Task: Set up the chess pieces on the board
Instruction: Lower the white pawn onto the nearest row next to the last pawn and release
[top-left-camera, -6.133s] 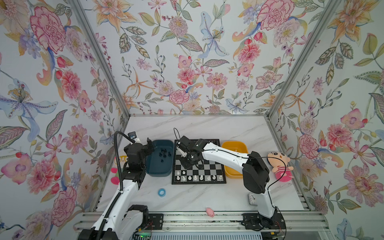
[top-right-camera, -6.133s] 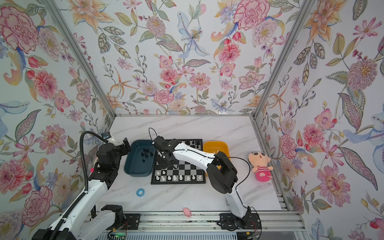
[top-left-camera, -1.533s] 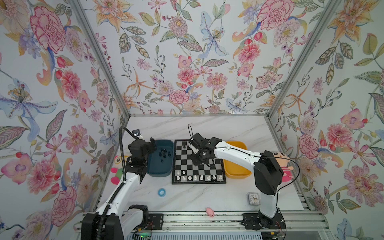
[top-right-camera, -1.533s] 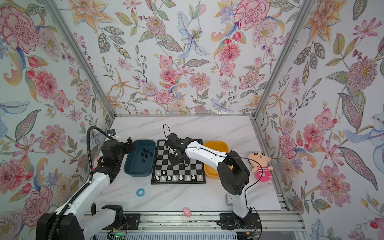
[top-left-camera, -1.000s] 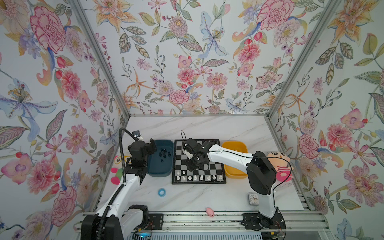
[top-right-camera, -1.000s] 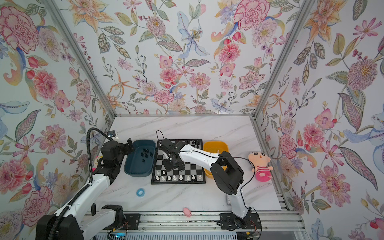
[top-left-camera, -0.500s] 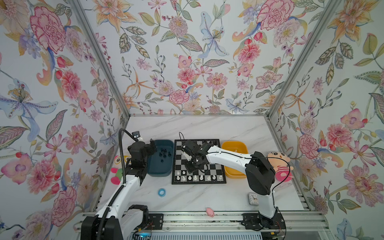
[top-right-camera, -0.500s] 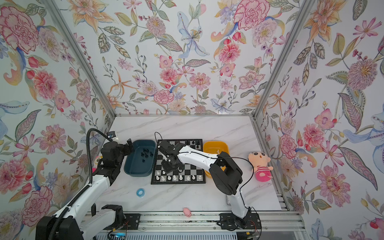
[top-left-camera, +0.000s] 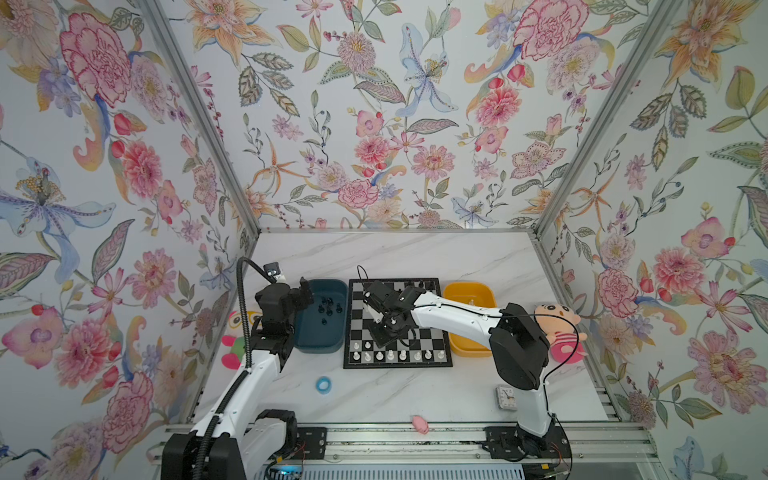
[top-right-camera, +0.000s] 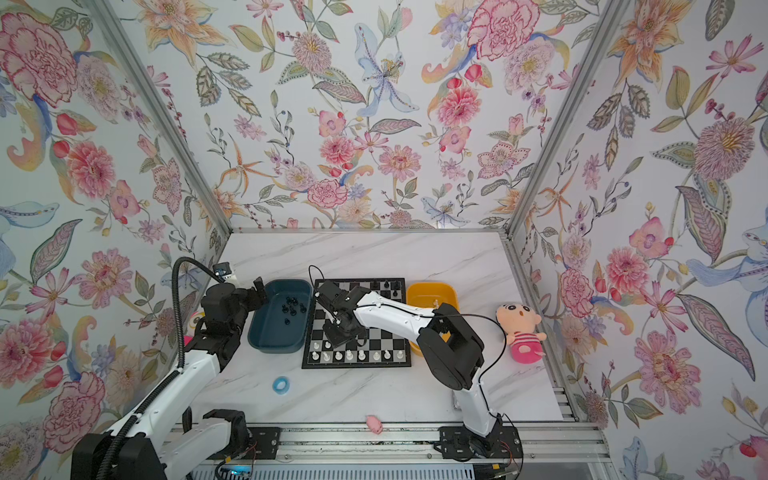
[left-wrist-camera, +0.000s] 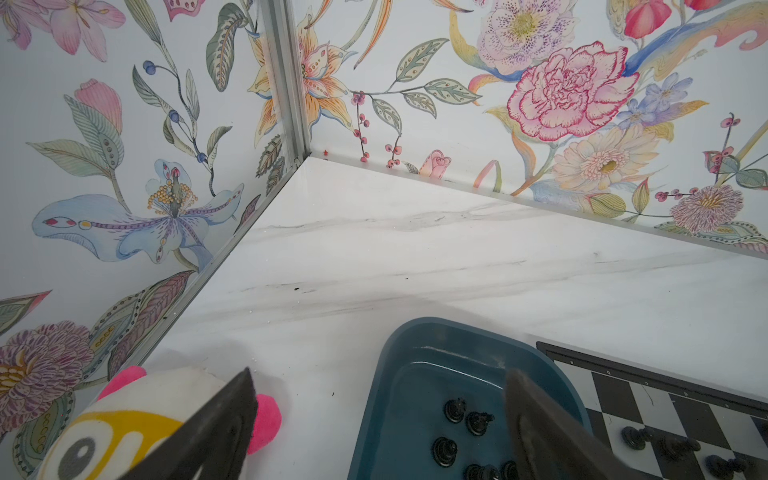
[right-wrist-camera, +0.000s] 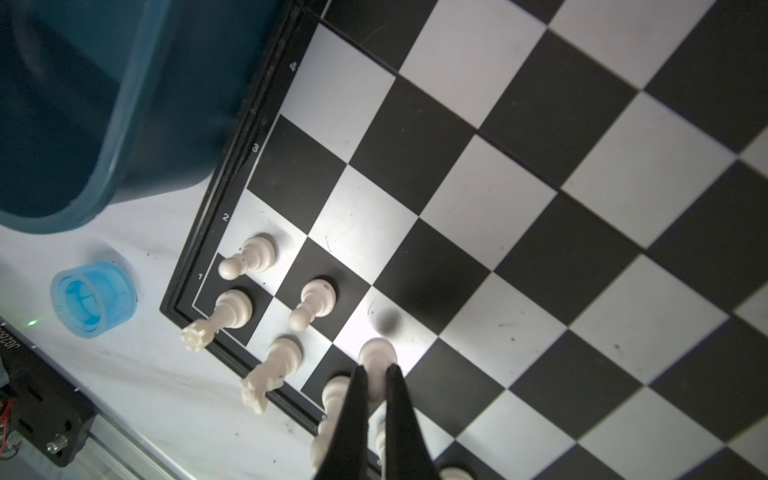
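Note:
The board (top-left-camera: 432, 332) (top-right-camera: 374, 332) lies mid-table. White chess pieces (top-left-camera: 390, 355) fill its near row, and black ones (top-left-camera: 419, 284) stand on its far row. My right gripper (right-wrist-camera: 376, 368) (top-left-camera: 384, 332) is shut on a white pawn (right-wrist-camera: 376, 353) over a light square in the second row, beside two standing white pawns (right-wrist-camera: 249, 257). Whether the held pawn touches the square I cannot tell. My left gripper (left-wrist-camera: 378, 372) (top-left-camera: 305, 293) hangs open and empty over the far left rim of the teal bin (left-wrist-camera: 374, 415), which holds several black pieces (left-wrist-camera: 455, 411).
A yellow bin (top-left-camera: 469, 295) stands right of the board with a white piece inside. A blue ring (top-left-camera: 322, 383), a small pink toy (top-left-camera: 419, 424) and a small clock (top-left-camera: 506, 397) lie near the front. Plush dolls sit at the right (top-left-camera: 559, 328) and left (top-left-camera: 232, 332) walls.
My right gripper has carried the white pawn from the board's far middle to the left and towards the near rows. The left arm has barely moved and stays open.

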